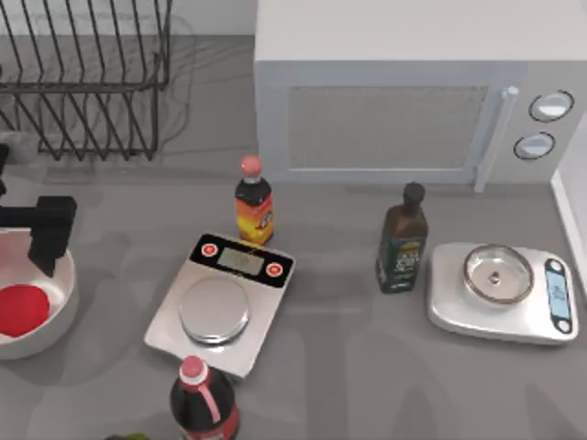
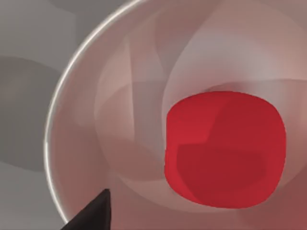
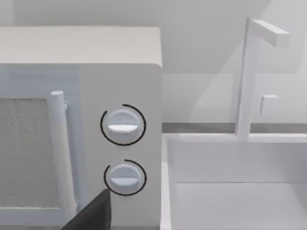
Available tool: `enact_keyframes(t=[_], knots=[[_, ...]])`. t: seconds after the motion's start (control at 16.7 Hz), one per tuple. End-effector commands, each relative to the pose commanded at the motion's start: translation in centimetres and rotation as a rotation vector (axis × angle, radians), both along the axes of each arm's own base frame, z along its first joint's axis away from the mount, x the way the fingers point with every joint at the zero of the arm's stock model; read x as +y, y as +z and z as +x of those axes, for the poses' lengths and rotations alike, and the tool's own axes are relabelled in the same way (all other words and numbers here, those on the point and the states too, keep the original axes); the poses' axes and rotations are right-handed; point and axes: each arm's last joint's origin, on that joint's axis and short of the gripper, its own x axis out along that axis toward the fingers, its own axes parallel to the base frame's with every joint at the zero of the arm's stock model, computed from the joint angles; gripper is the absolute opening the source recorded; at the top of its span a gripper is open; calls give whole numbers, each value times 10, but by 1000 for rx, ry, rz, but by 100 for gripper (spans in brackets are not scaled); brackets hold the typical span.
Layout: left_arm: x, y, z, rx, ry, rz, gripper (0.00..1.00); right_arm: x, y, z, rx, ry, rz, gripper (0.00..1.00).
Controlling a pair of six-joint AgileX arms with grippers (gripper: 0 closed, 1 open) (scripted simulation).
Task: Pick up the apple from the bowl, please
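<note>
The apple (image 1: 20, 309) lies red and round inside the white bowl (image 1: 60, 319) at the table's far left edge. My left gripper (image 1: 43, 249) hovers over the bowl's far rim, just behind the apple, open and holding nothing. In the left wrist view the apple (image 2: 224, 149) rests on the floor of the bowl (image 2: 79, 143), close below the camera, and one dark fingertip (image 2: 93, 214) pokes in beside it without touching it. One dark fingertip (image 3: 93, 214) of my open right gripper shows in the right wrist view, facing the microwave's two knobs.
A steel scale with red buttons (image 1: 220, 302) sits right of the bowl. Around it stand a red-capped sauce bottle (image 1: 253, 209) and a cola bottle (image 1: 204, 405). A dark oil bottle (image 1: 402, 240), a silver scale with a steel dish (image 1: 500, 289), the microwave (image 1: 413, 92) and a wire rack (image 1: 83, 73) lie farther off.
</note>
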Motion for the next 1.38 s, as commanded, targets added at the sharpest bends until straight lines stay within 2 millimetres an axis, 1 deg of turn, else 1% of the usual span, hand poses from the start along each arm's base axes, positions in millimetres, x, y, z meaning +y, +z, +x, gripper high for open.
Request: enact_keyframes(t=[0.18,0.3,0.42,0.6,0.78,0.9,1.08,1.38], knots=[[0,-1,0,-1,2,0,100,0,0,0,0,0,0,100],[0,-13,1,9,1,0,100,0,0,0,0,0,0,100],[0,-33,3,8,1,0,100,0,0,0,0,0,0,100],[0,-69,7,-24,1,0,100,0,0,0,0,0,0,100],[0,-100,2,-10,0,0,100,0,0,0,0,0,0,100],[0,-107,0,0,0,0,100,0,0,0,0,0,0,100],[0,-107,0,0,0,0,100,0,0,0,0,0,0,100],[0,-107,0,0,0,0,62,0,0,0,0,0,0,100]])
